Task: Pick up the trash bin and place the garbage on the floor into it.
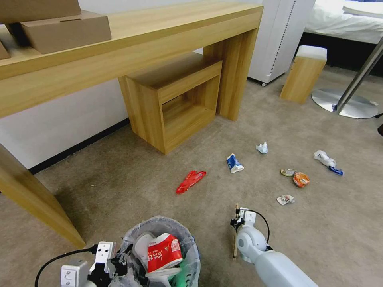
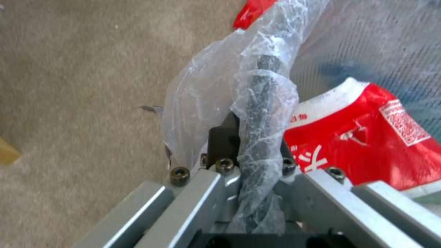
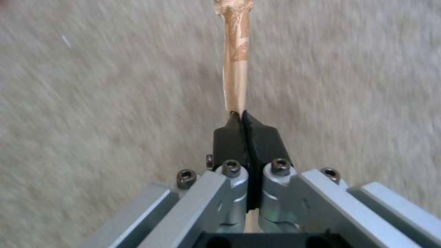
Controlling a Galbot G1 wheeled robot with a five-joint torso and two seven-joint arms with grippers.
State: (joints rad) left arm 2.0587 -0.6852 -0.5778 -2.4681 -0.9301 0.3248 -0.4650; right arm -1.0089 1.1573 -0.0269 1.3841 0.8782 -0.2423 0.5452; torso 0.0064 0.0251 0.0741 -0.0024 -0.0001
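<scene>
The long wooden desk ran across the back of the scene, with a low wooden shelf unit tucked beneath it, and the beige carpet spread in front of both. At the near edge of the carpet stood the trash bin, a small round bin lined with a crinkly translucent bag, already carrying a crushed red-and-white cup and some pale and green pieces below it. The left gripper was clamped tight on the bagged rim of that bin, plastic bunched around the dark edge between its fingers. The right gripper was low over the carpet just to the right of the bin, fingers pinched together partway along the wooden stick, which stuck out on both sides of them. The step in hand appeared to be carrying the stick to the bin; done well, it would call for lifting the stick clear of the carpet, bringing one end over the bin's opening and past the cup, and letting go only once most of its length hung inside, since a long thin piece held partway along could tip out over the rim. The remaining garbage lay scattered farther out: a red wrapper, a blue-and-white carton, an orange wrapper, a white-and-blue scrap, a crumpled paper and a small pale scrap.
</scene>
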